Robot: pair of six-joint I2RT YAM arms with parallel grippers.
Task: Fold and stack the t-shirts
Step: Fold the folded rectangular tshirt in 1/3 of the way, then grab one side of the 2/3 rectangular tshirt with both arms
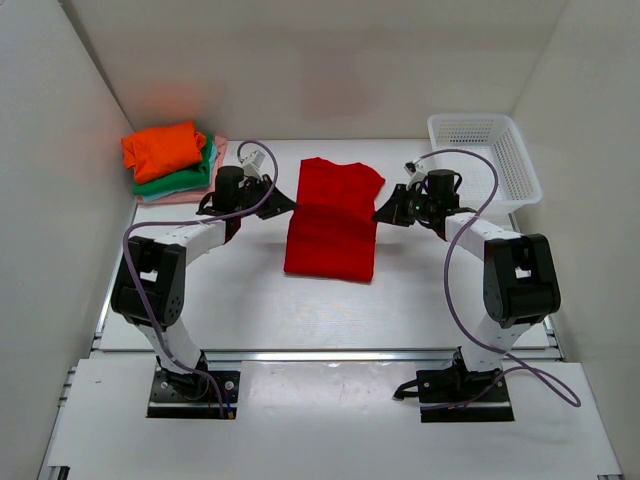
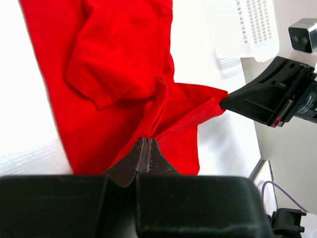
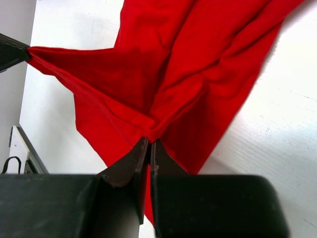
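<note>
The large red t-shirt [image 1: 333, 218] lies in the middle of the table, stretched sideways between both grippers. My left gripper [image 1: 290, 200] is shut on its left edge; in the left wrist view [image 2: 147, 141] the cloth [image 2: 119, 74] pinches between the closed jaws. My right gripper [image 1: 381, 212] is shut on its right edge; in the right wrist view [image 3: 149, 141] the red cloth [image 3: 198, 64] is pinched likewise. The orange t-shirt [image 1: 163, 147] tops a stack at the back left, over the green one [image 1: 190, 178] and the pale pink one [image 1: 185, 196].
A white mesh basket [image 1: 485, 155] stands at the back right, also seen in the left wrist view [image 2: 252, 27]. White walls enclose the table on the left, back and right. The right gripper shows in the left wrist view [image 2: 267, 99].
</note>
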